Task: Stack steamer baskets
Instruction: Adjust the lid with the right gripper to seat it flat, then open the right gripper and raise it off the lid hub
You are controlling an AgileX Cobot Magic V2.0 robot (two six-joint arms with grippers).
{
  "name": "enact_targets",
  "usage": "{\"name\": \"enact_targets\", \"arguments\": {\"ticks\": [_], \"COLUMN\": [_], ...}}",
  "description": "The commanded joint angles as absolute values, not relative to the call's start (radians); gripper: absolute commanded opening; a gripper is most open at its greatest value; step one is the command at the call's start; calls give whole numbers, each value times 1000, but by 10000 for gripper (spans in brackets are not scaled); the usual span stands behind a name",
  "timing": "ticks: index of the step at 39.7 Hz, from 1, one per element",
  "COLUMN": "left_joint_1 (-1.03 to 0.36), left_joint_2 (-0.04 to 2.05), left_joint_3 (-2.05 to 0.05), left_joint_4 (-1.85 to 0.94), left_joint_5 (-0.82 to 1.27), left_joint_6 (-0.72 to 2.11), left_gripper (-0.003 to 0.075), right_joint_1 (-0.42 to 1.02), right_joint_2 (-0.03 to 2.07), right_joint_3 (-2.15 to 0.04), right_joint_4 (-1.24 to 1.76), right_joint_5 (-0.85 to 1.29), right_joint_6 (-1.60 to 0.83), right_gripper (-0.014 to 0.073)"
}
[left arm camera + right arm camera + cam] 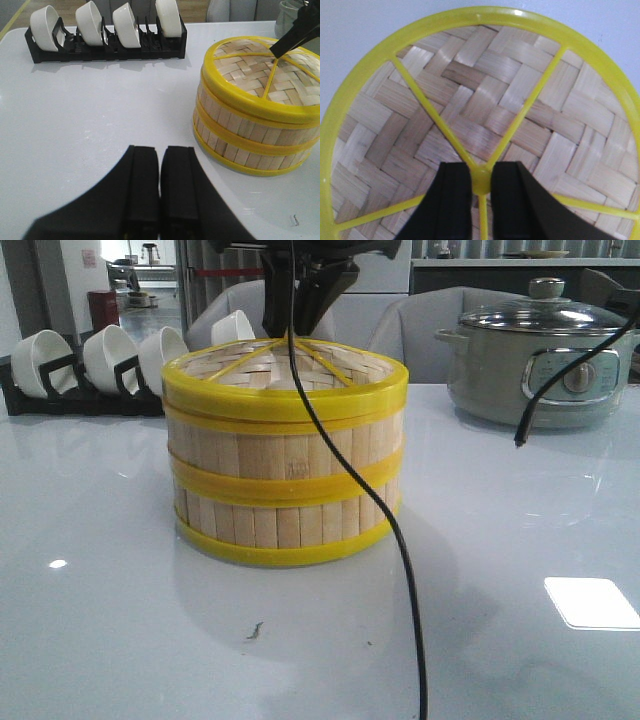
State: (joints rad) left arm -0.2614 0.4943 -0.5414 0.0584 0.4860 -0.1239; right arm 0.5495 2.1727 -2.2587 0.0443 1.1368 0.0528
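Two bamboo steamer baskets (285,480) stood stacked on the white table (120,620), the woven lid (470,120) seated on top. The right gripper (480,180) pinched the lid's yellow central hub, likely to place it squarely. The left gripper (160,185) hung aside, fingers together, holding nothing, near a rack of white bowls (105,27).

Front: low at table height, facing forward, close on the side of the stack (285,465), rack (75,390) and pot (535,365) behind.
Left wrist: above the table, off to one side, looking down obliquely at the stack (257,107) and rack (107,47).
Right wrist: straight above the lid (480,115), very near, filling the view.
Shared: all three show the lid.
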Motion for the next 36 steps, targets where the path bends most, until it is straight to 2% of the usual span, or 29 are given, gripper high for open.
{"name": "enact_targets", "arguments": {"ticks": [1,4,6,25,36], "left_joint_1": [-267,-267,-267,-267,-267], "left_joint_2": [495,495,495,495,495], "left_joint_3": [-572,-572,-572,-572,-572], "left_joint_4": [54,54,54,54,54], "left_joint_5": [395,395,395,395,395], "left_joint_6": [-131,-131,-131,-131,-131], "left_gripper": [90,90,90,90,90], "right_joint_1": [547,547,547,545,544], "right_joint_2": [2109,2109,2108,1998,1774], "right_joint_3": [-2294,-2294,-2294,-2270,-1998], "right_joint_4": [46,46,46,-8,-75], "right_joint_5": [1078,1076,1073,1074,947], "right_joint_6": [43,43,43,43,43], "right_gripper": [328,416,432,425,425]}}
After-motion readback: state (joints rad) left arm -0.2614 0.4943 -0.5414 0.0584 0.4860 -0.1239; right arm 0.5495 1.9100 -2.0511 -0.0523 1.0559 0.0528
